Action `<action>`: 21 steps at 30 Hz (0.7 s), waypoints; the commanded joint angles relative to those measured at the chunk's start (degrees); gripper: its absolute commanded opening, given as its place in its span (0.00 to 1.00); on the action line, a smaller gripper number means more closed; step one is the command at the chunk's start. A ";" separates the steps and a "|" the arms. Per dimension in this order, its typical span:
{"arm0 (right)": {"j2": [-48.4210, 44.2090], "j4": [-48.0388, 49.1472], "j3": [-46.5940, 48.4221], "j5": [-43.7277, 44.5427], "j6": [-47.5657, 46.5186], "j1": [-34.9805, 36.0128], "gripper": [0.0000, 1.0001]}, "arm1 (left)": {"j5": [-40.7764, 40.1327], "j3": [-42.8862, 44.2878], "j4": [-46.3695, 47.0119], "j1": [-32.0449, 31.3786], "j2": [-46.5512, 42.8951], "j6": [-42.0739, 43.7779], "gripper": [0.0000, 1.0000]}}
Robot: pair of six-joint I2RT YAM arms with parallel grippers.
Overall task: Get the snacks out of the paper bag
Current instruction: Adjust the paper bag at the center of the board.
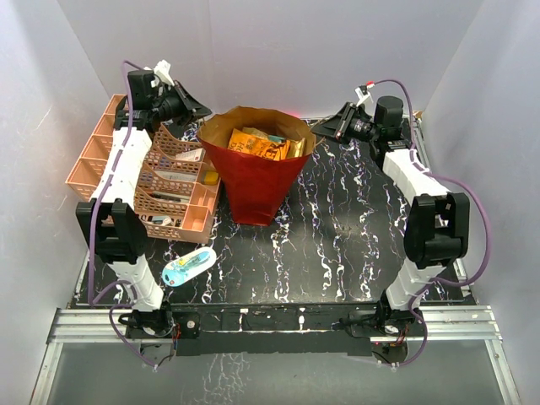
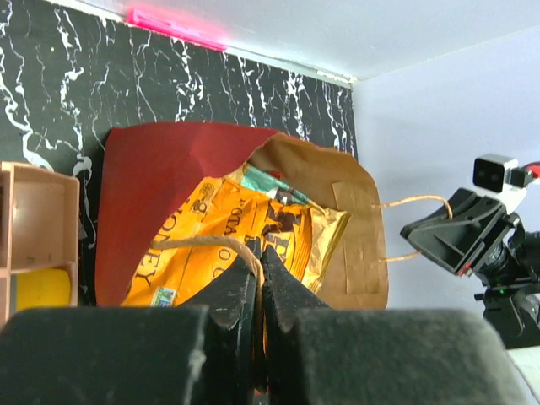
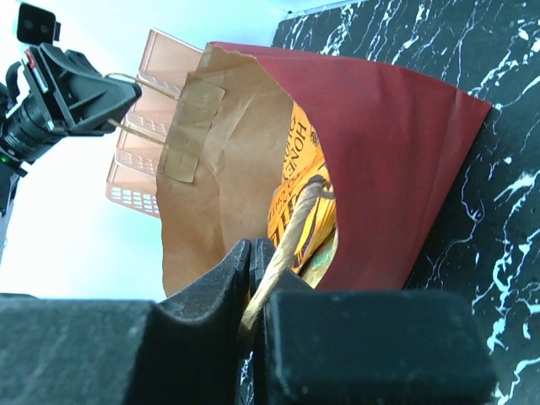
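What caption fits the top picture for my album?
The snacks sit in the bag, held open by the left hand and right hand.

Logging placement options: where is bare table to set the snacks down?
Bare tabletop lies right of the paper bag, up to the right arm, and in front of it. Left is crowded: pink basket, blister pack.

the paper bag [image 1: 253, 181] is seen as matt red paper outside and rougher brown kraft inside, with a smooth tan tape patch [image 3: 187, 126] stuck on. its twine handle [image 3: 291, 236] is shown coarse and fibrous. the orange packet [image 2: 211, 215] is made of glossy, crinkled film. the basket [image 1: 173, 190] is moulded in pink perforated plastic. the table [image 1: 337, 228] is covered by a smooth black marbled sheet. the left pincer [image 2: 260, 257] and right pincer [image 3: 253, 253] are formed of matt black plastic.
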 commanded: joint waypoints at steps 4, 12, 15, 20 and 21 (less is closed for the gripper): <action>-11.83 -7.89 -4.25 2.28 -7.51 2.89 0.07 | 2.49 13.11 5.44 0.95 5.28 -4.43 0.00; -18.87 -8.05 -11.65 7.04 -5.84 7.33 0.07 | 13.22 24.97 24.59 0.90 13.43 -18.39 0.00; -21.33 -6.75 -15.12 9.74 -3.88 12.27 0.07 | 16.19 20.82 33.82 0.22 12.44 -23.59 0.00; -27.97 -6.44 -23.68 15.62 -2.27 18.98 0.07 | 20.69 16.18 36.86 -4.83 9.63 -25.09 0.00; -29.34 -6.39 -25.66 16.04 -1.85 19.42 0.07 | 21.29 15.04 37.11 -6.02 8.77 -24.72 0.00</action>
